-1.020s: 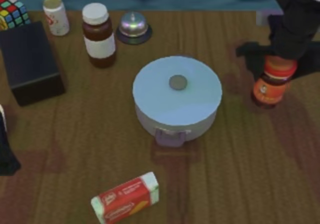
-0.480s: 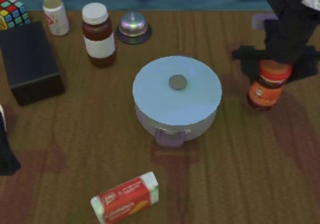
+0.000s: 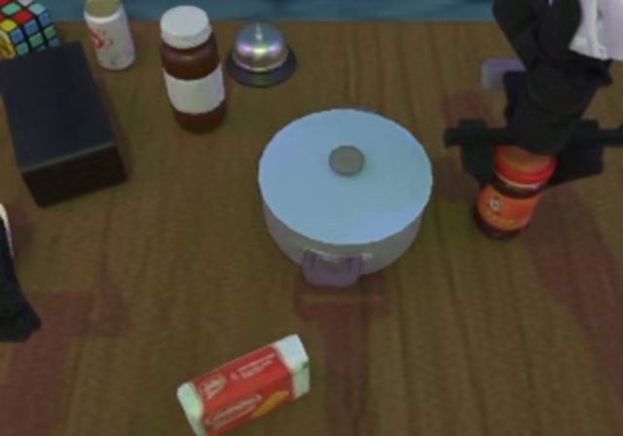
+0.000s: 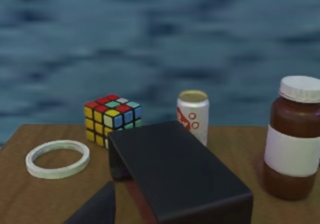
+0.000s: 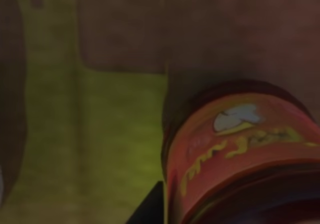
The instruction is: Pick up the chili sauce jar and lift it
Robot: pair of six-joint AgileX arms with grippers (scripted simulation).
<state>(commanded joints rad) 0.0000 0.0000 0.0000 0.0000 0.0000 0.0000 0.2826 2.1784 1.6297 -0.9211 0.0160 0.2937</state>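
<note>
On the table's (image 3: 409,358) right side, beside the pot (image 3: 345,191), my right gripper (image 3: 531,149) clamps the jar (image 3: 511,195) at its lid so it hangs upright for lifting; my left arm (image 3: 12,290) sits parked at the left edge.

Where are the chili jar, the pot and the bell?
chili jar (image 3: 510,200): top view, on its label.
pot (image 3: 292,178): top view, on the lid.
bell (image 3: 259,47): top view, on the dome.
</note>
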